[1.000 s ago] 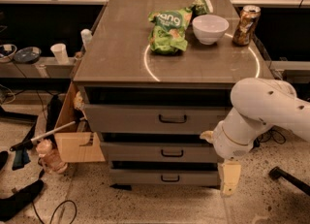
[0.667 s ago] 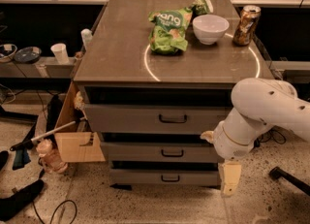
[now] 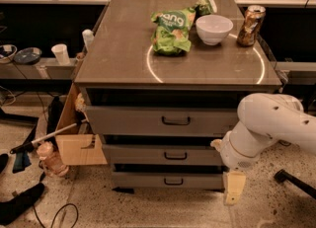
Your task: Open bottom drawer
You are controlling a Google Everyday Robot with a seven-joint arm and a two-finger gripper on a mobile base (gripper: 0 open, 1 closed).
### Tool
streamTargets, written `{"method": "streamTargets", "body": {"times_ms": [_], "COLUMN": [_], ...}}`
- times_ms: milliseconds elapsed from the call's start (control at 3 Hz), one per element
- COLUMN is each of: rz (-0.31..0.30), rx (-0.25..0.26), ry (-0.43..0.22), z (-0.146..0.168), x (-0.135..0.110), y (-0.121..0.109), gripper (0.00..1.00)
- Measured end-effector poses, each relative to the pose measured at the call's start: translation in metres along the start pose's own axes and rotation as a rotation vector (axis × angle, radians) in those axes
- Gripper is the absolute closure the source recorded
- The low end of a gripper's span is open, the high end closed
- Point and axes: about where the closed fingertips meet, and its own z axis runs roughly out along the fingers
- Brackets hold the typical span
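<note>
The bottom drawer is the lowest and shallowest of three grey fronts on the cabinet, with a small black bar handle. Its front sits close to the cabinet, with a dark gap above it and no interior showing. My gripper is cream-coloured and hangs from the white arm. It points down at the right end of the bottom drawer front, to the right of the handle and apart from it, close to the floor.
The middle drawer and the top drawer sit above. A green chip bag, a white bowl and a can stand on the cabinet top. A cardboard box, a bottle and cables lie at the left.
</note>
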Motion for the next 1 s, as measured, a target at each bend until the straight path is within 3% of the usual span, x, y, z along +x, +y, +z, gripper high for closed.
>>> {"method": "streamTargets", "body": {"times_ms": [667,1000], "rz": [0.201,0.275], "rx": [0.051,0.042], "ry": [-0.005,-0.032], "z": [0.045,0.077], "x": [0.034,0.042], "y": [-0.004,-0.01], "gripper": [0.0,0.0]}}
